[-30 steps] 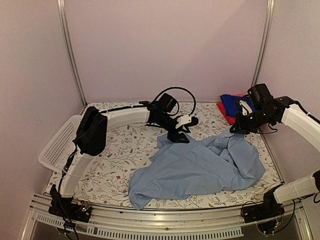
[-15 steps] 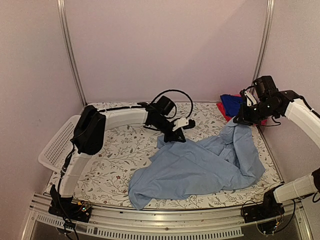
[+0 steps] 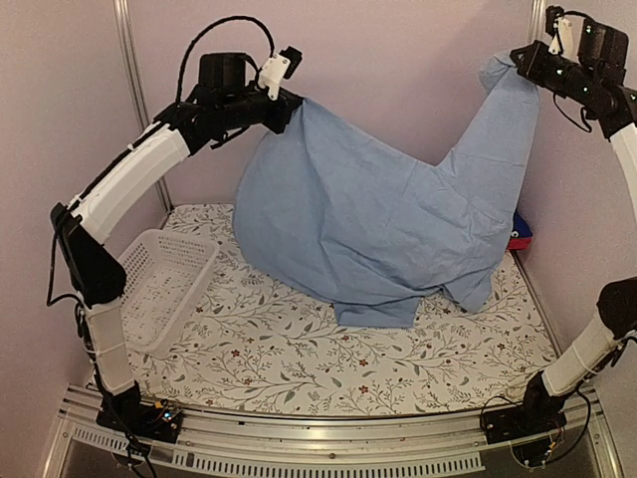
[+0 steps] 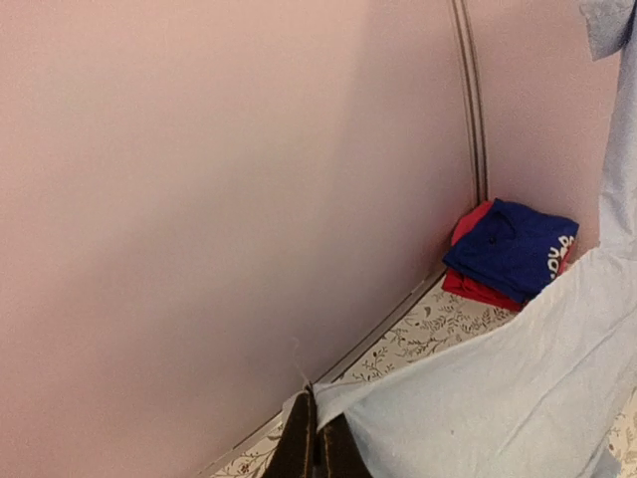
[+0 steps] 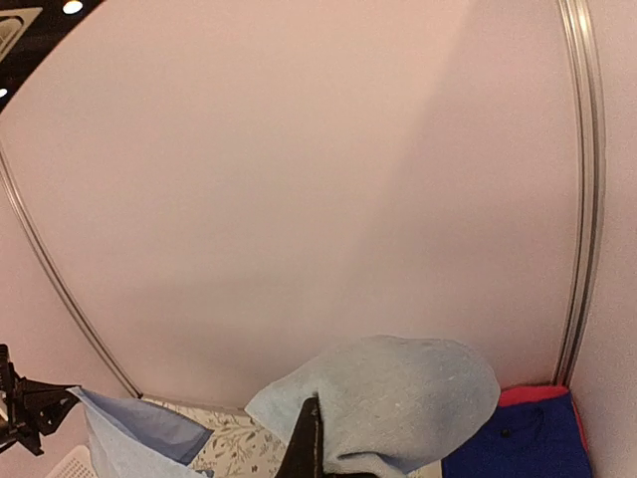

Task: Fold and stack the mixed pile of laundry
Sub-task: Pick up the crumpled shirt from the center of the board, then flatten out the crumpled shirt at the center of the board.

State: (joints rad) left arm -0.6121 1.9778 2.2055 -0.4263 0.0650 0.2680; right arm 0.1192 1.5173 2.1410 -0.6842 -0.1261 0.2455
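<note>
Floral counter [image 3: 299, 358] underneath: left pincer [image 3: 287, 104] and right pincer [image 3: 520, 62] each pinch the blue shirt's [image 3: 378, 229] top edge. Looks floppy and light.

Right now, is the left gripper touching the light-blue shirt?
Touching. The left wrist view shows the left gripper shut on an edge of the light-blue shirt; the top external view shows it hanging from there.

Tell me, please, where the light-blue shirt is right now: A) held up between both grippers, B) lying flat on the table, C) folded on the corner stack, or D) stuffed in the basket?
A: the left gripper and the right gripper each pinch an edge of the shirt, which hangs spread between them.
</note>
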